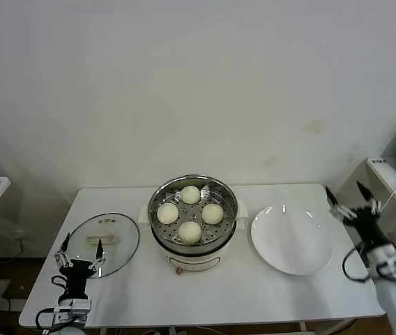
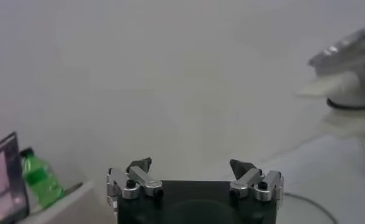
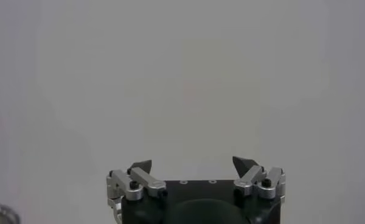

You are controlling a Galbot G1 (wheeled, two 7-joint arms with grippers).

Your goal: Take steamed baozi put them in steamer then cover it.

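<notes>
You have all 4 steamed baozi (image 1: 190, 213) already sitting on the perforated tray inside the steamer (image 1: 160, 229), which stands at the middle of the bench (image 1: 254, 293), toward its far edge. The white plate (image 1: 292, 241) between the steamer and the right edge holds nothing. So by my reading the loading step is finished and covering is the step in hand. The cover (image 1: 121, 241) lies flat near the bench's left edge, just beside the steamer, handle up; its bar handle (image 1: 106, 239) has its long axis running roughly left to right, parallel to the near edge. Your left gripper (image 1: 81, 253) hovers at the cover's near rim with its fingers spread wide and holding nothing. Your right gripper (image 1: 351, 202) is moving fast off the right edge, fingers open and empty too. Your next move likely calls for the left gripper to reach further over the cover, straddle the bar across its short width, close, lift, and carry it level to the steamer. Centre it so the rim seats evenly.
</notes>
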